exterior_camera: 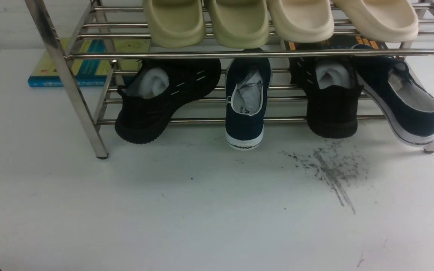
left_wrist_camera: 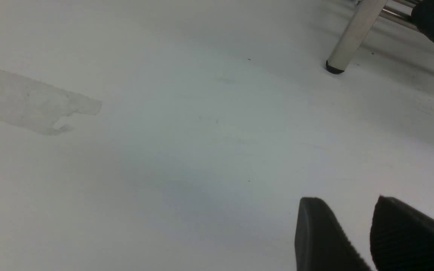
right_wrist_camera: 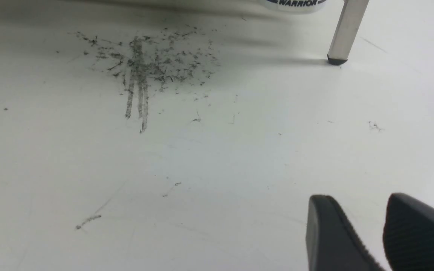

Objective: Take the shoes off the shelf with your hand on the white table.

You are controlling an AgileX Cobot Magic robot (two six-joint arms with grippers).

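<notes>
Two navy-blue shoes lie on the lower tier of the chrome shelf (exterior_camera: 217,54). One (exterior_camera: 245,109) is in the middle with its white "WARRIOR" heel hanging over the front bar. The other (exterior_camera: 405,101) lies slanted at the right end, and its heel (right_wrist_camera: 296,3) shows beside the shelf leg (right_wrist_camera: 345,30). Neither arm appears in the front view. My left gripper (left_wrist_camera: 347,201) is open over the bare white table (left_wrist_camera: 164,150), well short of the left shelf leg (left_wrist_camera: 352,37). My right gripper (right_wrist_camera: 358,197) is open too, with nothing between its fingers.
Two black knit sneakers (exterior_camera: 164,98) (exterior_camera: 330,98) share the lower tier. Pale-green slippers (exterior_camera: 205,22) and cream slippers (exterior_camera: 345,19) sit on the top tier. A blue-and-yellow book (exterior_camera: 89,62) lies behind the left legs. Dark scuff marks (exterior_camera: 330,169) stain the table.
</notes>
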